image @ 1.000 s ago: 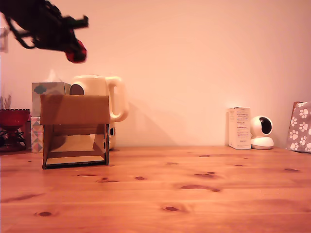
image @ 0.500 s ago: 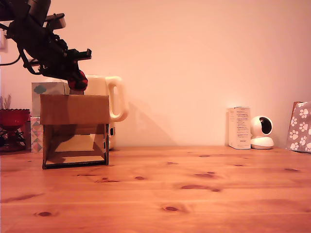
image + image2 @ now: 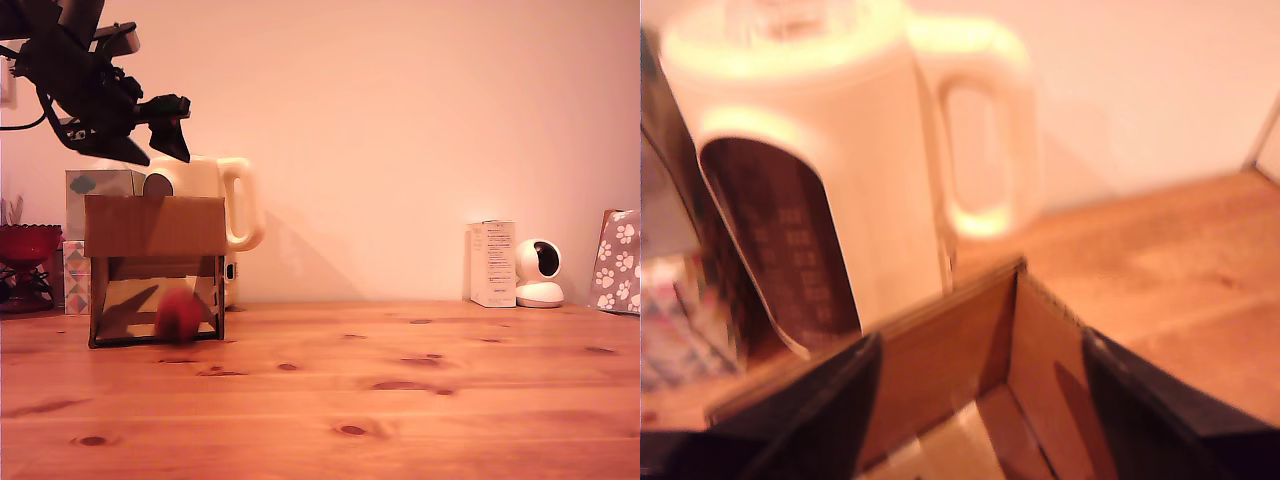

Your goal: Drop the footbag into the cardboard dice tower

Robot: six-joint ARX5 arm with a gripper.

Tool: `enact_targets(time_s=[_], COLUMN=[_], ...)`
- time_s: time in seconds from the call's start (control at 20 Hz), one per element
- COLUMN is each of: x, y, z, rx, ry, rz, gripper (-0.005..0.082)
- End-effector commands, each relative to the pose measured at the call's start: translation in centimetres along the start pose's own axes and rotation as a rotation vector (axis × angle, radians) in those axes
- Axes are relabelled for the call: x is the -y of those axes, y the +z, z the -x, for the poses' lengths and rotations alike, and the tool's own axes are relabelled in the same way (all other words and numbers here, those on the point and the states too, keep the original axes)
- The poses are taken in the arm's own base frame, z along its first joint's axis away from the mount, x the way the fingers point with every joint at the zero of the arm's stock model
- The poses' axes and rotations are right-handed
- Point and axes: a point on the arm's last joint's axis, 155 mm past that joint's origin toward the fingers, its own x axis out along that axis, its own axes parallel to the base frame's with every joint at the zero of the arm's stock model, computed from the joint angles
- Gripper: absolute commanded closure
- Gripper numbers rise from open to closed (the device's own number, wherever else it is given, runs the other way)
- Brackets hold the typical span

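Clearly your gripper hangs wide open above the open top of the cardboard dice tower. You see its two dark fingers spread apart with nothing between them. The footbag is a soft red blur in the cut-out lower front of the tower, low on the sloped ramp. The tower is brown corrugated board with a plain flat upper panel. Behind it stands a smooth cream jug with a rounded loop handle.
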Motion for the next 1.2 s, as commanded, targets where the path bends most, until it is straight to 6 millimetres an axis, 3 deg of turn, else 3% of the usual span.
enact_targets(time_s=[0.0, 0.05, 0.2, 0.25, 0.6, 0.9, 1.15], x=[0.3, 0.5, 1.0, 1.1, 3.4, 4.1, 6.4], y=[1.3, 1.2, 0.4, 0.3, -0.7, -3.3, -6.9], z=[1.7, 2.4, 4.2, 4.8, 8.0, 11.1, 12.8], rx=[0.006, -0.016, -0.081, -0.097, -0.142, -0.074, -0.056], ry=[-0.001, -0.004, -0.010, -0.011, -0.097, -0.107, -0.160], rz=[-0.006, -0.004, 0.006, 0.009, 0.019, 0.067, 0.064], gripper=[0.0191, 0.0297, 0.0809, 0.0766, 0.0784, 0.0784, 0.0784])
